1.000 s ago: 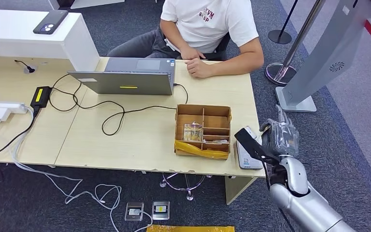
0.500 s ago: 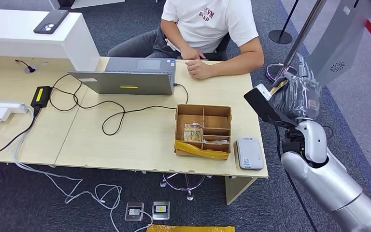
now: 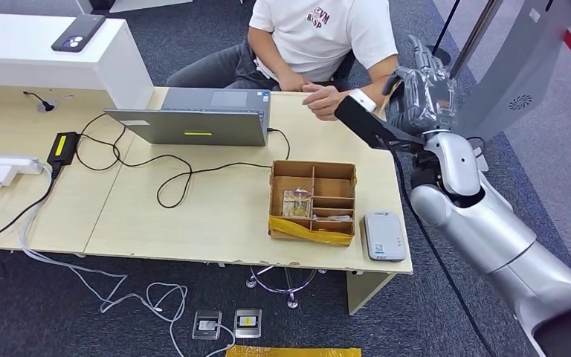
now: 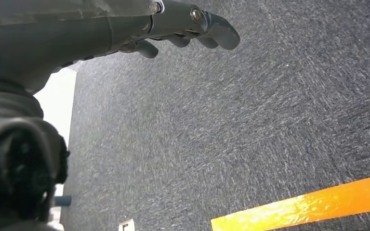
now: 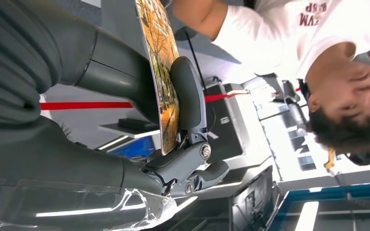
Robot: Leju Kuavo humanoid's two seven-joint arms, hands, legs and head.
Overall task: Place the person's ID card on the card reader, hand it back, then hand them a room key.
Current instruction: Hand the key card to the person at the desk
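Between the right hand's (image 3: 422,88) thumb and dark fingers (image 5: 189,96), the thin flat card with an orange-brown printed face (image 5: 163,72) is pinched by one end. Its long axis runs out from the grip toward the seated person in the white T-shirt (image 3: 320,30). In the head view the wrist camera's mount appears as a dark slab (image 3: 363,123), its free end just short of the person's outstretched hand (image 3: 326,98), which lies to the left of the fingers. Judgement: hand-back step; a short further reach should close the gap. The right arm is raised over the far right corner of the pale wooden desk (image 3: 193,216), well clear of the grey flat card reader (image 3: 384,236). The left hand (image 4: 192,29) hangs over carpet, fingers loosely extended, holding nothing.
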